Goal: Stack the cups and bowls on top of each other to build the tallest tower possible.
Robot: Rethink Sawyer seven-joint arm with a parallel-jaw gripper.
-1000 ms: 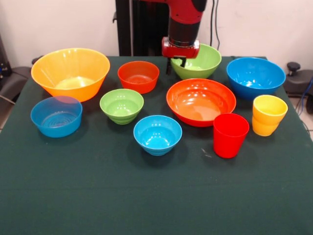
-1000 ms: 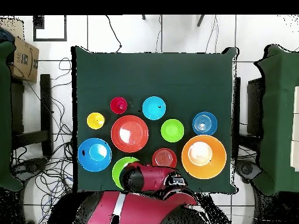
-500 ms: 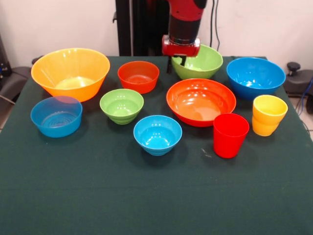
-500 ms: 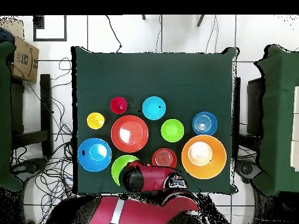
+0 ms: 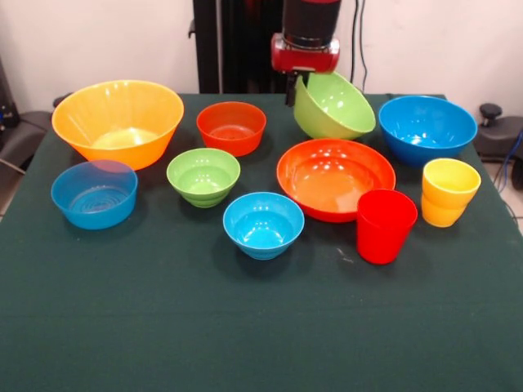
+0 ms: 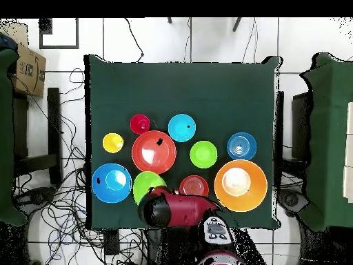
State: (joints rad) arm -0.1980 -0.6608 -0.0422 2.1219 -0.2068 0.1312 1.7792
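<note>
Zero stacked: no tower yet.
Pincer (image 5: 292, 90): clamped on green bowl (image 5: 335, 104) rim, bowl tilted, lifted.
Remaining: every other bowl and cup, loose below on the counter (image 5: 245, 327).

A robotics lab, shown by a cloth-covered table (image 6: 207, 90), loose cables (image 6: 65, 117) strewn over tiled floor (image 6: 165, 38), bare walls

Bowls (image 5: 335, 171) glossy plastic; table (image 5: 163, 327) matt, seemingly cloth.

Two cups (image 5: 385, 225) stand right of the bowls (image 5: 263, 224).
</note>
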